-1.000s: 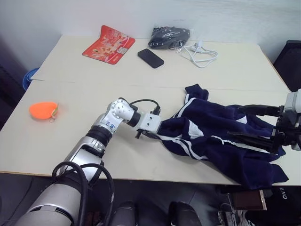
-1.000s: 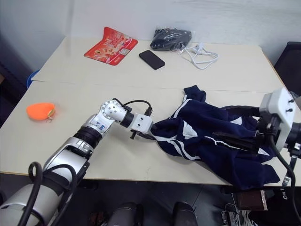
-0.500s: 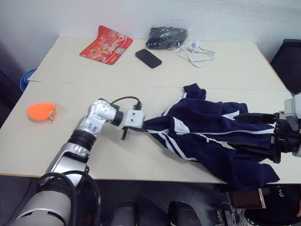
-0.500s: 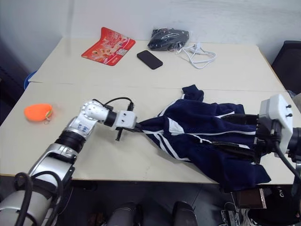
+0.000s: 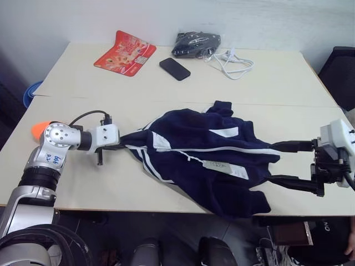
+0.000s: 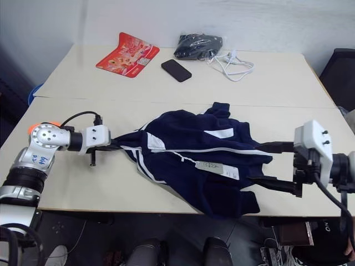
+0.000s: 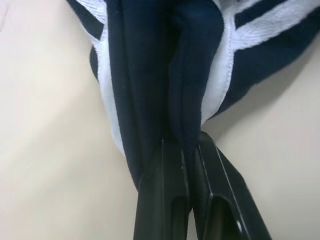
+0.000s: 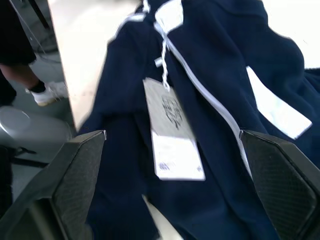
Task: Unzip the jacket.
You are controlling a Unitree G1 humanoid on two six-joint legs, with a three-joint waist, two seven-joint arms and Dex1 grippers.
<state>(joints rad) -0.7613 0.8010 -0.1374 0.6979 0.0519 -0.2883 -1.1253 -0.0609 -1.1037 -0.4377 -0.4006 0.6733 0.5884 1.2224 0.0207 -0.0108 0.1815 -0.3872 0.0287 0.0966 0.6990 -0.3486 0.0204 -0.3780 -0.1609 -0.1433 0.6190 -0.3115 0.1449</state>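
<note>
Nearest the worktop's [image 5: 83, 183] front edge, the right gripper [image 5: 288, 163] has its fingers spread wide apart at the jacket's [image 5: 194, 160] right end, gripping nothing. On the left, the left gripper [image 5: 125, 146] has its fingers clamped together on the jacket's striped edge. Farther back lie a black phone [image 5: 175, 68], a red packet [image 5: 125, 51] and a white cable [image 5: 233, 60].

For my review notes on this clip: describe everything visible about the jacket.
The jacket is navy, soft fabric with white stripes, white patches and a white zipper line, apparently still closed. A pale hang tag lies on it. It lies spread on the table. The left gripper is shut on one end; the right gripper is open.
</note>
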